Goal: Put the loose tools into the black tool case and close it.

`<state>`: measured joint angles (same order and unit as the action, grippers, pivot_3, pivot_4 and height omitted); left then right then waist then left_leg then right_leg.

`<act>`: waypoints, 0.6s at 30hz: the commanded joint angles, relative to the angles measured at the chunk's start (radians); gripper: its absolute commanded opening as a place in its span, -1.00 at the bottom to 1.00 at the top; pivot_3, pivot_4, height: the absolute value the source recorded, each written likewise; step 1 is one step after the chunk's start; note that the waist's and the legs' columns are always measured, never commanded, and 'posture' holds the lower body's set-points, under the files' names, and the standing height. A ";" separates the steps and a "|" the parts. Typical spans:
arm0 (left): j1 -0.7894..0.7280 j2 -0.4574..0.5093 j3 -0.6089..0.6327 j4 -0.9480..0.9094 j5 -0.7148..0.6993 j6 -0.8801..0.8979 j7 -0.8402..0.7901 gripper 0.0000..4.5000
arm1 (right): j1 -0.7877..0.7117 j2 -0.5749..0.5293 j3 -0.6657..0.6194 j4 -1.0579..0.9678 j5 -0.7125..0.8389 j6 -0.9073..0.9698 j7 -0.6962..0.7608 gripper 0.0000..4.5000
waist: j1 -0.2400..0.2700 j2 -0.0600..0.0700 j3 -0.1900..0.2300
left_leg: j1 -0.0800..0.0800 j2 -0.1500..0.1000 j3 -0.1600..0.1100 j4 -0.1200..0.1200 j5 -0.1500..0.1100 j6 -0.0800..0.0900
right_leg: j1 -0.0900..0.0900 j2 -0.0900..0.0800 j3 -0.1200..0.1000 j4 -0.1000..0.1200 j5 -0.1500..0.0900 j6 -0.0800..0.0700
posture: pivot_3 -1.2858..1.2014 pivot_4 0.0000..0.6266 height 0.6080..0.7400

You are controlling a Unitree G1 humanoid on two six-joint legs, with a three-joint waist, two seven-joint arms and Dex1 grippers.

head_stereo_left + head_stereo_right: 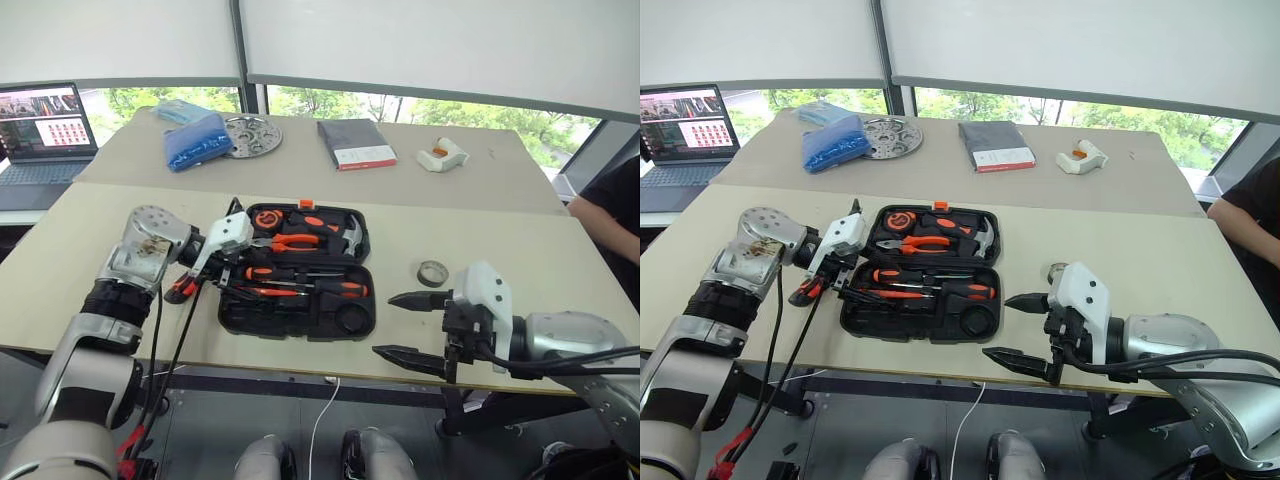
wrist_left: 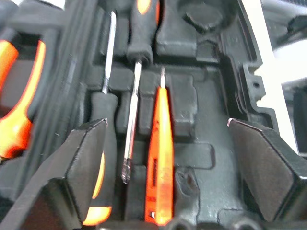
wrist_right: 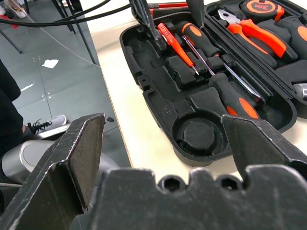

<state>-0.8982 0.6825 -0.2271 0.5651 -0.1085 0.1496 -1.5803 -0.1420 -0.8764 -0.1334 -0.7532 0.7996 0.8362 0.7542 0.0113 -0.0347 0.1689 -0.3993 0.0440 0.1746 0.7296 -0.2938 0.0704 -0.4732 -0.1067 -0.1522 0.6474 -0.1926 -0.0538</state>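
Observation:
The black tool case (image 1: pixel 292 326) lies open on the near table. Two black-and-orange screwdrivers (image 1: pixel 300 272) (image 1: pixel 335 289) and a slim orange-red screwdriver (image 2: pixel 157 158) rest in its front half. My left gripper (image 2: pixel 168 124) hovers open over the case's left end, its fingers either side of the slim screwdriver without touching it. An orange-black utility knife (image 1: pixel 183 288) lies on the table left of the case, partly under my left wrist. The grey tape roll (image 1: pixel 432 272) sits on the table right of the case. My right gripper (image 1: pixel 385 325) is open and empty, right of the case's front corner.
Pliers (image 1: pixel 297 241), a hammer (image 1: pixel 350 237) and a tape measure (image 1: pixel 267 217) fill the case's lid half. A laptop stands left of the far table, which holds a blue bag (image 1: pixel 195 140), a metal disc (image 1: pixel 252 135), a dark grey book (image 1: pixel 355 143) and a white-orange object (image 1: pixel 441 155). A person (image 1: pixel 610 210) sits at the right edge.

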 commanded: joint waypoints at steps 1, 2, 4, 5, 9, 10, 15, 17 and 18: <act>0.004 -0.024 0.061 0.020 -0.045 0.007 0.041 0.24 | -0.012 0.007 -0.009 -0.003 -0.006 -0.034 -0.001 1.00 | 0.000 0.000 0.000 | 0.000 0.000 0.000 0.000 0.000 0.000 | 0.000 0.000 0.000 0.000 0.000 0.000 | 0.03 -0.52 0.67; 0.016 -0.032 0.071 0.028 -0.050 0.009 0.055 0.08 | -0.013 0.008 -0.008 -0.001 -0.007 -0.034 -0.003 1.00 | 0.000 0.000 0.000 | 0.000 0.000 0.000 0.000 0.000 0.000 | 0.000 0.000 0.000 0.000 0.000 0.000 | 0.03 -0.52 0.67; 0.038 -0.039 0.085 0.038 -0.054 0.006 0.074 -0.24 | -0.013 0.011 -0.007 0.001 -0.009 -0.033 -0.007 1.00 | 0.000 0.000 0.000 | 0.000 0.000 0.000 0.000 0.000 0.000 | 0.000 0.000 0.000 0.000 0.000 0.000 | 0.03 -0.52 0.67; 0.048 -0.040 0.090 0.037 -0.057 0.010 0.079 -0.42 | -0.012 0.012 -0.007 0.002 -0.009 -0.033 -0.007 1.00 | -0.001 0.000 0.000 | 0.000 0.000 0.000 0.000 0.000 0.000 | 0.000 0.000 0.000 0.000 0.000 0.000 | 0.03 -0.52 0.67; 0.097 -0.036 0.094 0.018 -0.069 0.034 0.084 -0.98 | -0.006 0.014 -0.008 0.006 -0.012 -0.034 -0.010 1.00 | -0.001 0.000 0.000 | 0.000 0.000 0.000 0.000 0.000 0.000 | 0.000 0.000 0.000 0.000 0.000 0.000 | 0.03 -0.52 0.67; 0.106 -0.036 0.091 0.018 -0.066 0.043 0.087 -0.98 | -0.005 0.014 -0.008 0.007 -0.014 -0.035 -0.010 1.00 | 0.000 0.000 0.000 | 0.000 0.000 0.000 0.000 0.000 0.000 | 0.000 0.000 0.000 0.000 0.000 0.000 | 0.03 -0.52 0.67; 0.142 -0.048 0.081 0.022 -0.054 0.046 0.104 -0.98 | -0.004 0.017 -0.006 0.018 -0.020 -0.038 -0.009 1.00 | 0.001 0.000 0.000 | 0.000 0.000 0.000 0.000 0.000 0.000 | 0.001 0.000 0.000 0.000 0.000 0.000 | 0.03 -0.52 0.67; 0.169 -0.052 0.075 0.016 -0.051 0.034 0.106 -0.98 | -0.007 0.019 -0.003 0.024 -0.021 -0.036 -0.011 1.00 | 0.000 0.000 0.000 | 0.001 0.000 0.000 0.000 0.000 0.000 | 0.001 0.000 0.000 0.000 0.000 0.000 | 0.03 -0.52 0.67; 0.187 -0.054 0.070 0.018 -0.041 0.012 0.113 -0.98 | -0.008 0.021 -0.003 0.028 -0.021 -0.035 -0.013 1.00 | 0.000 0.000 0.000 | 0.001 0.000 0.000 0.000 0.000 0.000 | 0.001 0.000 0.000 0.000 0.000 0.000 | 0.03 -0.52 0.67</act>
<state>-0.7480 0.6335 -0.1374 0.5887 -0.1660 0.1854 -1.4737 -0.1431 -0.8584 -0.1258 -0.7183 0.7852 0.8277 0.7453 0.0117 -0.0343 0.1686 -0.3977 0.0439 0.1746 0.7298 -0.2938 0.0703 -0.4715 -0.1073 -0.1521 0.6474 -0.1925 -0.0538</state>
